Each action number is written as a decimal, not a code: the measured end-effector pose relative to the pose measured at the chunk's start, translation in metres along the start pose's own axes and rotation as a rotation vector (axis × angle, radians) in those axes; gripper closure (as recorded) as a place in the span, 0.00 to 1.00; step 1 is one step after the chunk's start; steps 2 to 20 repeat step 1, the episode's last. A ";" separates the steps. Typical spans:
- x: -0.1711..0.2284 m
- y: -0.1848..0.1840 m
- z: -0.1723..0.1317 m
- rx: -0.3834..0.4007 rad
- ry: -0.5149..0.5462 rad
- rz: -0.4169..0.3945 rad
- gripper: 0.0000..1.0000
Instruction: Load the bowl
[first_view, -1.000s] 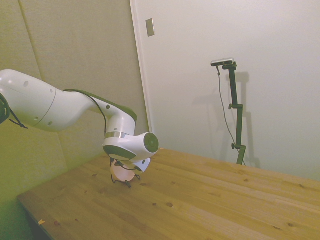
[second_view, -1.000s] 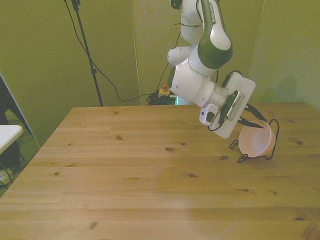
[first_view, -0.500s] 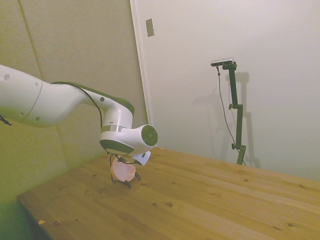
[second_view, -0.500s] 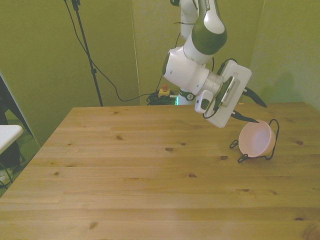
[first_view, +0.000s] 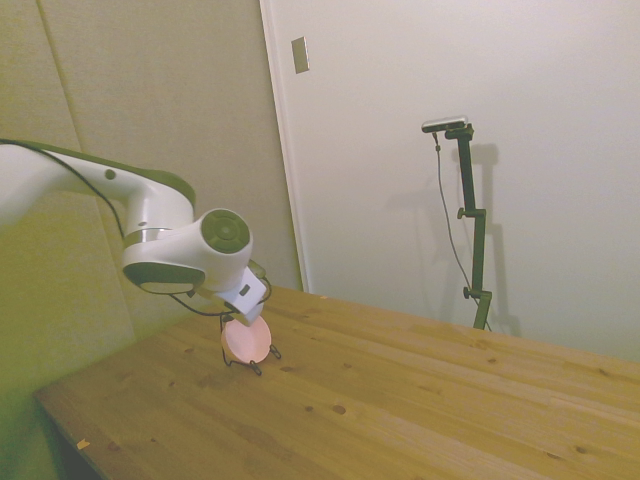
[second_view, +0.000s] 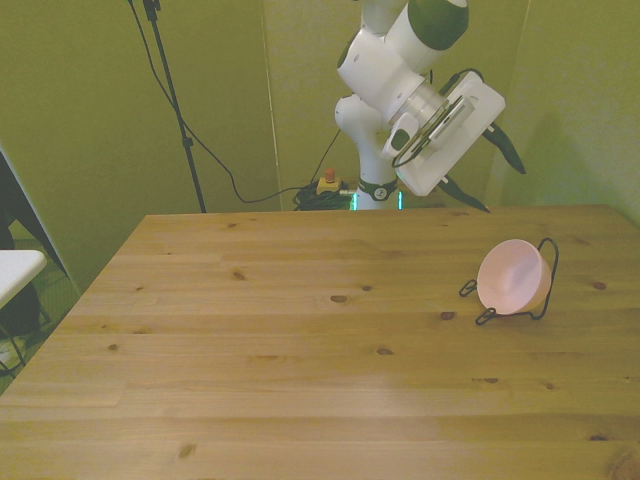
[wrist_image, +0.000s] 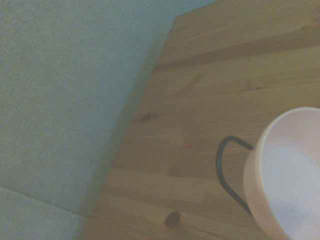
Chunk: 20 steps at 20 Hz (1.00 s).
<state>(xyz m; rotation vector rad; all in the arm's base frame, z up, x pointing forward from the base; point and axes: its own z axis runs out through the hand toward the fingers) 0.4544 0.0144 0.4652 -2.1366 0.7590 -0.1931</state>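
Note:
The pale pink bowl (second_view: 510, 279) stands tilted on its edge in a thin black wire rack (second_view: 547, 287), near the front view's right side of the wooden table (second_view: 250, 350). Its hollow faces the front view's left. My gripper (second_view: 487, 173) hangs open and empty in the air well above and behind the bowl, clear of it. In the side view the bowl (first_view: 246, 340) shows just below the white hand, with the rack's feet (first_view: 252, 368) on the table. The wrist view shows the bowl's rim (wrist_image: 280, 170) and a loop of the rack's wire (wrist_image: 223, 165).
The table's edge (wrist_image: 131, 135) runs close beside the rack, with a wall beyond it. A black pole with cables (second_view: 172, 100) stands behind the far corner at the front view's left. Bare wood stretches from the rack toward the front view's left.
The gripper has let go of the bowl's rim and risen up and back, away from it. The bowl stays leaning in the wire rack.

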 end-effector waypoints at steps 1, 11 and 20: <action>-0.006 -0.001 -0.004 -0.009 0.032 0.017 0.00; -0.006 -0.001 -0.004 -0.009 0.032 0.017 0.00; -0.006 -0.001 -0.004 -0.009 0.032 0.017 0.00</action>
